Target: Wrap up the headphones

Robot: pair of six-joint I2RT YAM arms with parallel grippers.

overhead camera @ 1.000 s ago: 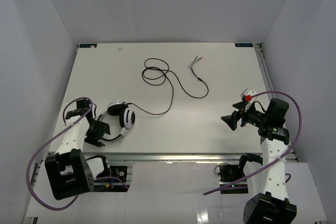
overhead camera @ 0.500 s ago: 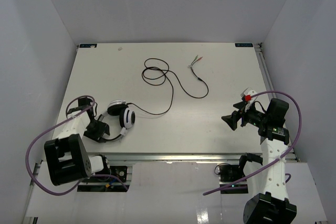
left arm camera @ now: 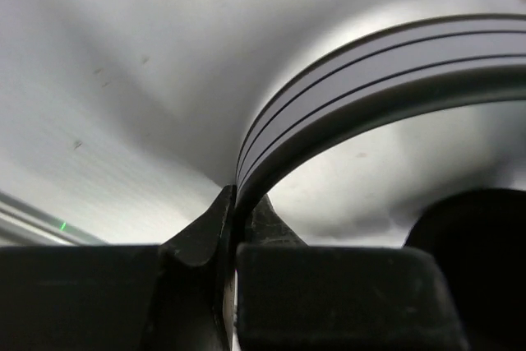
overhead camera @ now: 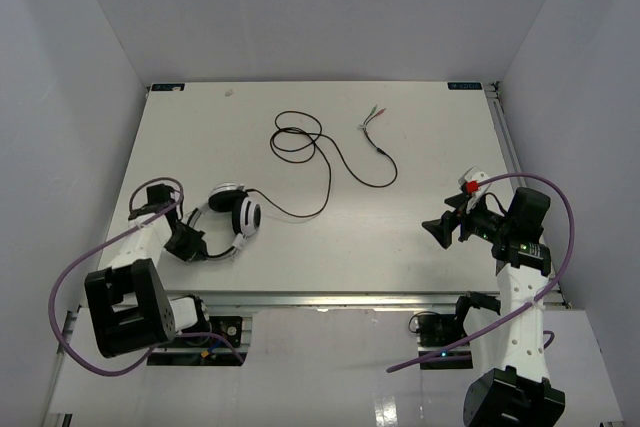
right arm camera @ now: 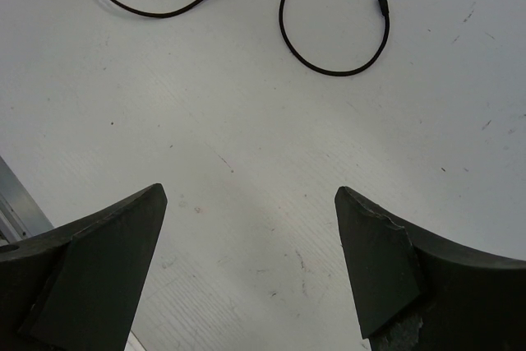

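Left end effector [left arm camera: 234, 218] closed, headband [left arm camera: 370, 63] pinched (wrist view)

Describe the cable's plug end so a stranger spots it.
On the white table, look near the far edge, right of centre. The thin black cable from the headphones ends there in small coloured plugs, its only forked end.

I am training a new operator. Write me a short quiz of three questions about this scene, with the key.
1. True or false: the cable is wound around the headphones.
2. What does the left gripper clamp? A) ear cup B) headband C) plug
3. Fill in: the jaws of the right gripper are ___.
Key: 1 false; 2 B; 3 open.
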